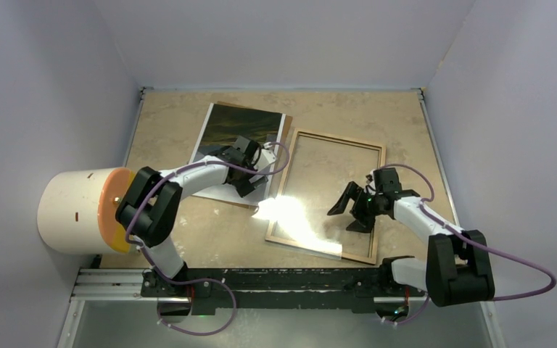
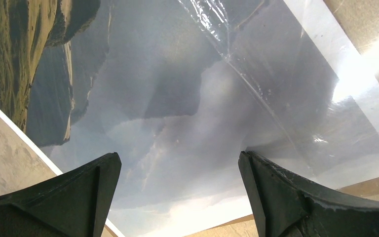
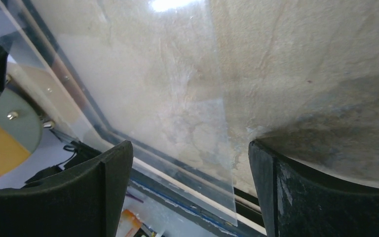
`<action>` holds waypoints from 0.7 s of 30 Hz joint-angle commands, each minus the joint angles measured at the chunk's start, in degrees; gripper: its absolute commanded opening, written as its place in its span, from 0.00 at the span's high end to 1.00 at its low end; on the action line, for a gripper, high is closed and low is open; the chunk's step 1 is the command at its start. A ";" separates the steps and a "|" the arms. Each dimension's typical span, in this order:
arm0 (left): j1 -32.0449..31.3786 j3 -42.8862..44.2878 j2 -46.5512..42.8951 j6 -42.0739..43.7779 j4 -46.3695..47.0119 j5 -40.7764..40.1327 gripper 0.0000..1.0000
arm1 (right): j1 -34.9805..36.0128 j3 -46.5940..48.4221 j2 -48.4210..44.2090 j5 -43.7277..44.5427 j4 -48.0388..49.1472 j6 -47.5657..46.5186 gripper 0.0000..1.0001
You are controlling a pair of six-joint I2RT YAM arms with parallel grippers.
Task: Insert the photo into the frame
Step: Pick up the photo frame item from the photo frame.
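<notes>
1. Pale walls box in a beige stone-look counter (image 1: 188, 239). A white drum (image 1: 69, 210) with an orange face stands at its left edge.
2. The photo (image 1: 236, 130) lies flat and face up at the far left, resting on a brown board (image 1: 288, 119) that peeks out along its far right side.
3. The frame (image 1: 341, 139) lies just beside it to the right, wood side up. A loose clear sheet lies over its left part and sticks out past its near rail, with strong glare on its near left corner.
4. The left jaws hang low over the photo's pale half, spread wide with nothing between them.
5. The right jaws hover over the inside of the frame, also apart and empty.
6. Handling, as I judge it: the photo looks very light, thin and floppy, and its glossy face is likely slick. The left wrist view shows a shiny wrinkled line in clear film lying over it, so the film probably creases easily.
7. Lying flat, it offers no edge to pinch. The better hold would be the white border at a corner or side. One way is to slide the print until that edge overhangs the board, then pinch it shallowly.
8. A pinch mid-sheet would risk buckling the print. A one-sided hold would let it sag, so it is best carried low.
9. The frame looks stiff but thin-railed, and the clear sheet seems fragile, so it is best steadied by a rail.
</notes>
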 commanded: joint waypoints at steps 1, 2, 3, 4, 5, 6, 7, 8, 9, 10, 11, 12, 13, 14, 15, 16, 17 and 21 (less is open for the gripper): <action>-0.77 0.17 1.00 -0.06 -0.20 1.83 0.00 | 0.43 -3.53 2.54 -2.99 2.92 2.00 0.10; -0.95 0.44 1.30 -0.20 -0.39 1.85 0.00 | 0.42 -3.97 2.56 -3.82 4.10 2.44 0.10; -1.09 0.66 1.45 -0.29 -0.48 1.74 0.00 | 0.38 -4.45 2.45 -4.51 5.30 3.11 0.09; -1.33 0.82 1.65 -0.32 -0.58 1.53 0.00 | 0.41 -4.89 2.36 -5.19 6.36 3.76 0.09; -1.64 0.94 1.98 -0.34 -0.48 1.25 0.00 | 0.42 -5.48 2.14 -6.23 7.84 4.49 0.08; -2.00 0.96 2.22 -0.32 -0.36 0.87 0.00 | 0.45 -6.21 1.96 -7.15 9.40 5.46 0.08; -2.40 0.97 2.64 -0.29 -0.26 0.42 0.00 | 0.48 -6.81 1.72 -8.02 10.80 6.29 0.08; -2.66 1.03 3.16 -0.34 -0.24 -0.01 0.00 | 0.45 -7.47 1.35 -8.91 12.29 7.17 0.08; -3.01 1.05 3.59 -0.26 -0.26 -0.52 0.00 | 0.39 -8.26 0.90 -10.32 13.80 8.05 0.08; -3.31 1.06 4.04 -0.28 -0.12 -0.96 0.00 | 0.39 -8.98 0.45 -11.63 15.17 8.95 0.08; -3.71 1.06 4.45 -0.25 -0.08 -1.29 0.00 | 0.38 -9.65 0.09 -12.65 16.61 9.90 0.08; -4.03 0.98 4.85 -0.14 -0.12 -1.45 0.00 | 0.38 -10.12 -0.40 -13.54 17.54 10.49 0.08; -4.32 0.90 5.36 -0.14 -0.08 -1.54 0.00 | 0.38 -10.53 -0.76 -14.32 18.82 11.01 0.08; -4.65 0.88 5.81 -0.29 -0.08 -1.82 0.00 | 0.38 -10.93 -1.22 -15.32 20.15 11.70 0.08; -5.00 0.81 6.05 -0.34 -0.18 -2.05 0.00 | 0.38 -11.24 -1.84 -16.55 21.74 12.48 0.08; -5.10 0.76 6.25 -0.34 -0.15 -2.16 0.00 | 0.38 -11.52 -2.50 -17.22 23.19 13.44 0.08; -5.18 0.63 6.26 -0.34 -0.10 -2.18 0.00 | 0.38 -11.69 -3.66 -17.54 24.20 14.23 0.08; -5.39 0.45 5.56 0.13 0.01 -1.94 0.00 | 0.38 -11.00 -7.73 -16.56 26.67 16.33 0.10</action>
